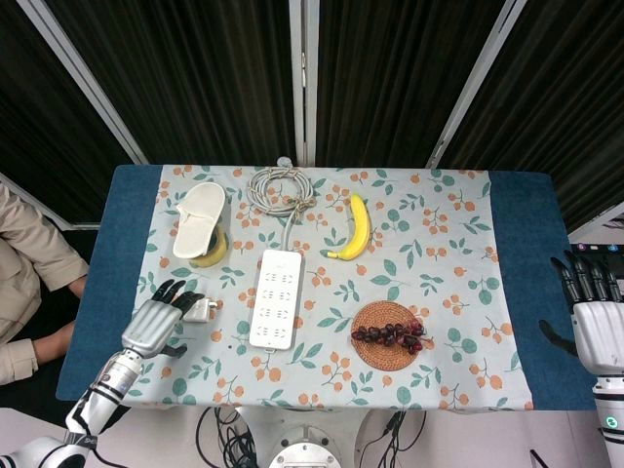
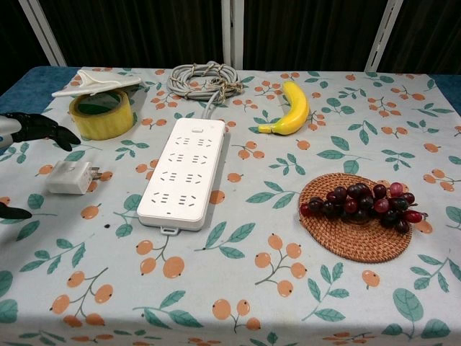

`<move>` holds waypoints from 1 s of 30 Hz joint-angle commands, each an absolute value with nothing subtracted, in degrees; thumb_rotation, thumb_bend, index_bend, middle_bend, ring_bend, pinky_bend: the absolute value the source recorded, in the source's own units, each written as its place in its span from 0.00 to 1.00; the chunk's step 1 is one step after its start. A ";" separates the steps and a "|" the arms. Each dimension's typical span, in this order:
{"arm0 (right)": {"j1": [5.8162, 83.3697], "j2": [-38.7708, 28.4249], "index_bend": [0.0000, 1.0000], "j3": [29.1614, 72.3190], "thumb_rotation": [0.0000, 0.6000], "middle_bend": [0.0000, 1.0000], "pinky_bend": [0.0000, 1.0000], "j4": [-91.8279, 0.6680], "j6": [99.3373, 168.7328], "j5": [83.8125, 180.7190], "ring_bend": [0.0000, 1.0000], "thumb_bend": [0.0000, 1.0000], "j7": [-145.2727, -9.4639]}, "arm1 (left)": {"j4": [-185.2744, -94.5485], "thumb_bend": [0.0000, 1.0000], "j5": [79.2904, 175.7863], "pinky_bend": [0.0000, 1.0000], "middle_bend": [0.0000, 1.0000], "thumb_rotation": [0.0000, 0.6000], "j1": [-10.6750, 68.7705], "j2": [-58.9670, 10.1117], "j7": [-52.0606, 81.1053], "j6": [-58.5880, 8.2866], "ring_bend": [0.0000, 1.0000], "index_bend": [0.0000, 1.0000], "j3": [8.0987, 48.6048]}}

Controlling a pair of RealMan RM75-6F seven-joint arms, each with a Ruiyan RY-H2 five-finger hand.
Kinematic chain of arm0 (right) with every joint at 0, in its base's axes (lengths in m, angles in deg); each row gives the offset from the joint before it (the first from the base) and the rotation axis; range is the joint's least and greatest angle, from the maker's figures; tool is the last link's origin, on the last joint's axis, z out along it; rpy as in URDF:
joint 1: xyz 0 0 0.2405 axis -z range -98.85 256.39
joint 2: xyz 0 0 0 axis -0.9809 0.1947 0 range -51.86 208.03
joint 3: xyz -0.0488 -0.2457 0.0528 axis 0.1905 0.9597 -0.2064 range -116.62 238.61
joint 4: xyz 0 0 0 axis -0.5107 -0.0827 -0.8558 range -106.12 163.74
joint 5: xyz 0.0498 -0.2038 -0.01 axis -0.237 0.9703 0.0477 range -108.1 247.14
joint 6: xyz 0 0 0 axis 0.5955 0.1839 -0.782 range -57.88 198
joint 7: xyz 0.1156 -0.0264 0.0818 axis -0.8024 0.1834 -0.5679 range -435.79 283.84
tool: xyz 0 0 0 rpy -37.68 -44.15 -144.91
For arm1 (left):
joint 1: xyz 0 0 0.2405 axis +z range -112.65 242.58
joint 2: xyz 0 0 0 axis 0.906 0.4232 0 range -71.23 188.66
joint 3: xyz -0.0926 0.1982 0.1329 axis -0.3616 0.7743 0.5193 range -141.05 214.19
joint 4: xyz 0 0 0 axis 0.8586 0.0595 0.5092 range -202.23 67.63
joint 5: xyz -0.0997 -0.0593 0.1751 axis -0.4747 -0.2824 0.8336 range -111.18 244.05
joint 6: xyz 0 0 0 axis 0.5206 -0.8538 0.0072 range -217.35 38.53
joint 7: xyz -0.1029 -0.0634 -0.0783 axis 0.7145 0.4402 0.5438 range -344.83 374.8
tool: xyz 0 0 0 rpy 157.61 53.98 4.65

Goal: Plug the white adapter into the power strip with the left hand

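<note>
The white adapter (image 1: 200, 310) (image 2: 69, 177) lies flat on the floral cloth, left of the white power strip (image 1: 275, 298) (image 2: 184, 173). My left hand (image 1: 158, 323) hovers just left of the adapter with its fingers spread, their dark tips (image 2: 42, 128) behind and in front of it in the chest view. It holds nothing. My right hand (image 1: 595, 322) stays off the table's right edge, fingers up and apart, empty.
A yellow tape roll (image 2: 101, 113) with a white slipper (image 1: 200, 219) on it stands behind the adapter. The coiled grey cable (image 1: 280, 188), a banana (image 1: 357, 227) and grapes on a wicker mat (image 1: 388, 334) lie further right. A person in beige (image 1: 29, 268) sits at the left.
</note>
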State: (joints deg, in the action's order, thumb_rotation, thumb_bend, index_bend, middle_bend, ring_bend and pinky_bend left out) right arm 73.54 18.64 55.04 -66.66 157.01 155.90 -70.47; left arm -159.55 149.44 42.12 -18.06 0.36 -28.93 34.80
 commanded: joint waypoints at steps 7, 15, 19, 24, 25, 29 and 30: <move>73.87 18.54 0.00 55.14 1.00 0.00 0.00 -66.33 157.45 155.84 0.00 0.12 -70.88 | -159.24 0.07 147.45 0.01 0.20 1.00 41.48 -18.71 -0.07 -30.11 0.01 0.16 35.50; 74.14 18.32 0.00 55.17 1.00 0.00 0.00 -65.79 157.71 155.60 0.00 0.12 -71.44 | -157.93 0.07 144.98 0.01 0.25 1.00 39.64 -19.03 1.45 -32.97 0.03 0.16 34.98; 74.29 18.29 0.00 55.16 1.00 0.00 0.00 -65.64 157.87 155.48 0.00 0.12 -71.64 | -157.14 0.07 143.95 0.01 0.26 1.00 39.01 -19.11 2.53 -33.51 0.04 0.16 34.43; 74.41 18.12 0.00 55.18 1.00 0.00 0.00 -65.32 157.87 155.28 0.00 0.12 -71.96 | -155.78 0.07 142.19 0.01 0.26 1.00 38.01 -19.33 4.52 -35.28 0.04 0.16 33.91; 74.42 18.09 0.00 55.17 1.00 0.00 0.00 -65.27 157.88 155.27 0.00 0.12 -72.04 | -155.45 0.07 141.93 0.01 0.26 1.00 37.85 -19.44 5.12 -35.53 0.04 0.16 33.75; 74.46 17.90 0.00 55.17 1.00 0.00 0.00 -65.06 157.92 155.25 0.00 0.12 -72.27 | -153.93 0.07 140.86 0.01 0.26 1.00 37.31 -20.01 7.69 -36.45 0.04 0.16 33.22; 74.46 17.85 0.00 55.16 1.00 0.00 0.00 -64.98 157.91 155.24 0.00 0.12 -72.32 | -153.67 0.07 140.76 0.01 0.27 1.00 37.23 -20.10 8.21 -36.54 0.04 0.16 33.15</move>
